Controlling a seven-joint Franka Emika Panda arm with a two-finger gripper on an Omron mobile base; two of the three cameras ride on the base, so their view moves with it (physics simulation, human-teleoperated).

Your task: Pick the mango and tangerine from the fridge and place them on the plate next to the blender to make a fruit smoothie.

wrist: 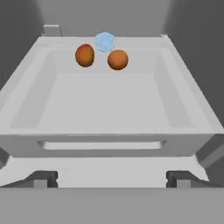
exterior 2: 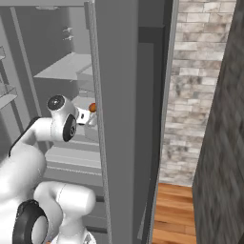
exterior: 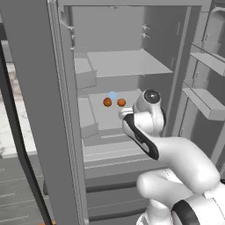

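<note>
The tall grey fridge point(exterior: 132, 63) stands open, and my arm reaches into it at mid height. In a shallow grey tray point(wrist: 109, 144) lie an oval red-orange mango point(wrist: 85, 55) on the left and a round orange tangerine point(wrist: 117, 59) on the right, both near the back wall. From the left base view the mango point(exterior: 107, 102) and tangerine point(exterior: 121, 102) sit just beyond my hand. My gripper point(wrist: 111, 179) is open, its fingers wide apart in front of the tray's near rim, with nothing between them. The plate and blender are out of view.
A pale blue faceted object point(wrist: 105, 42) sits behind the two fruits. The open door point(exterior: 39, 110) with its black bar handle point(exterior: 17, 140) stands to my left, and door racks point(exterior: 206, 101) to my right. A brick wall point(exterior 2: 190, 95) and a wood floor point(exterior 2: 174, 209) lie beyond.
</note>
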